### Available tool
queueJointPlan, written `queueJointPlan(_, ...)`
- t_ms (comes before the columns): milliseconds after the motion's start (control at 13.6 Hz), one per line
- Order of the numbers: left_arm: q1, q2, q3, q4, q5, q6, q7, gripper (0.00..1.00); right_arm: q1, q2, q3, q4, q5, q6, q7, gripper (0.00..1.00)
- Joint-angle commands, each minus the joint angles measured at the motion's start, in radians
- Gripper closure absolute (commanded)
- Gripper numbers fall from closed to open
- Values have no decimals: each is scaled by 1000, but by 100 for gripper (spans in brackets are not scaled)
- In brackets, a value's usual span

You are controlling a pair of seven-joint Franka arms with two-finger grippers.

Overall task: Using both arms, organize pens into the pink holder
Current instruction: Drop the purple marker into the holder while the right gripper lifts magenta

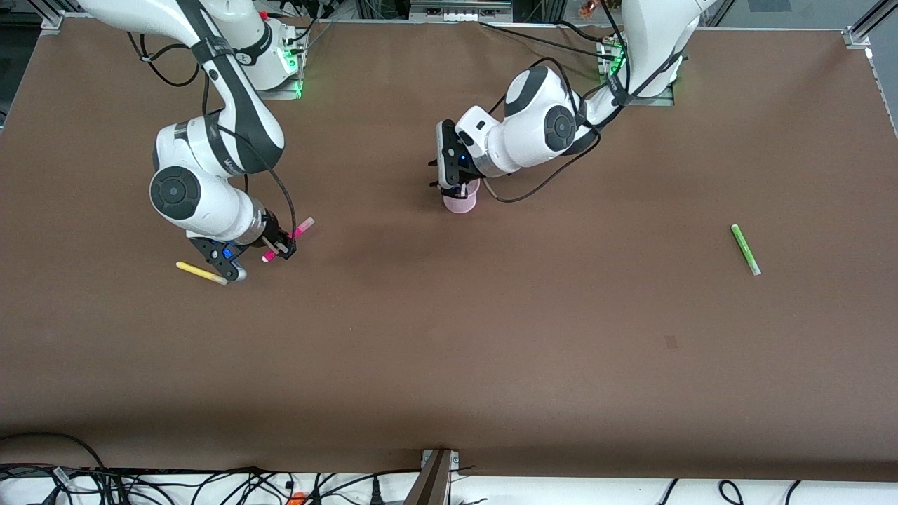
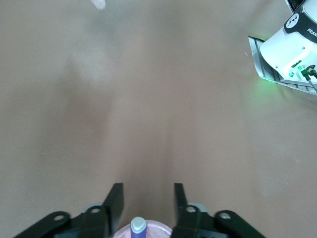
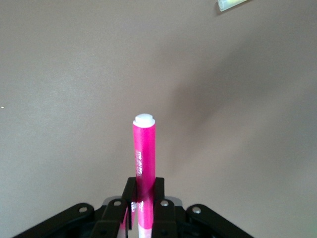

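Pens: four short slim markers with pale caps, spread over the brown table top (image 1: 449, 337).
Green pen (image 1: 745, 249): bright green, flat on the table at the left arm's end, lying along 11-to-5 o'clock in the front view, well apart from everything else.
Yellow pen (image 1: 200, 272): flat on the table at the right arm's end, just beside the right gripper, long axis about 10-to-4 o'clock; only its pale tip shows in the right wrist view (image 3: 232, 4).
Right gripper (image 1: 280, 247): fingers clamped narrow on the magenta pen, well above the table.
Magenta-pink pen (image 1: 289, 238): pinched near its middle, both ends sticking out from the fingers, the pale cap end tilted toward 2 o'clock in the front view.
Pink holder (image 1: 460, 203): small translucent pale-pink plastic cup, upright mid-table, about 3 o'clock from the magenta pen, farther from the front camera than all the lying pens.
Dark purple pen (image 2: 138, 227): standing in the holder, pale-capped top showing between the left fingers, touching neither.
Left gripper (image 1: 457, 188): directly over the holder, fingers (image 2: 115, 203) parted to a middling gap, holding nothing.
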Motion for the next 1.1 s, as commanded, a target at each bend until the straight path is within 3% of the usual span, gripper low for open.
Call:
queueJointPlan(0,28,-77,-8,4,5,-70,-79,0,3,-13,1,9,-10,-18,21,100)
queueJointPlan(73,60,-88,-10,36,5,-168,-146,0,4,-20,4,8,-8,-20,44,100)
queueJointPlan(440,157,-177,2,251,17,-760,-536,0,6,-47,154,67,-15,-35,343,100)
queueJointPlan(586,218,-228,1,259,95,-846,-701,0,70,-47,179,107,-42,-44,464,100)
queueJointPlan(733,246,-268,5,263,292,-947,-876,0,136,-47,179,132,-122,-44,573,100)
queueJointPlan(879,303,-280,1,260,498,-1091,-928,0,197,-40,179,161,-142,-44,662,100)
queueJointPlan(1026,368,-301,11,266,659,-1175,-943,0,277,-27,179,186,-221,-44,780,100)
